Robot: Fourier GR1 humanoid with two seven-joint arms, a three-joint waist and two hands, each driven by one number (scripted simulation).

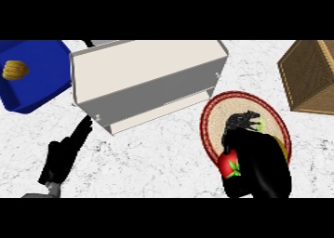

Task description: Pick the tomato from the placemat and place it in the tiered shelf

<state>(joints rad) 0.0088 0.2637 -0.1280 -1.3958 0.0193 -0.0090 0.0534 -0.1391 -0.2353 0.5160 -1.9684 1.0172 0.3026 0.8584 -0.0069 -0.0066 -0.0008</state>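
Tomato [230, 168] sits at the near end of the oval placemat [214, 109], red with a green stem patch, partly covered by the right hand [255, 153]. Right hand comes in over the placemat from the lower edge, fingers curled downward at the far end near a green patch on the mat; they don't wrap the tomato as far as I can see, and the forearm hides most of the tomato's right side, so contact is unclear. Placemat has a dark red rim and tan centre, lying right of the tiered shelf [145, 69]. Shelf is off-white, boxy, tilted in view, lower tier showing along its near side. Left hand [63, 155] is at lower left, just near the shelf's corner, fingers straight and relaxed, holding nothing. Blue tray [42, 76] at upper left carries a small brown lumpy item [15, 70], can't tell what it is. Wicker box [313, 76] at upper right, cut off by the edge. Surface is a white marbled counter [149, 158].
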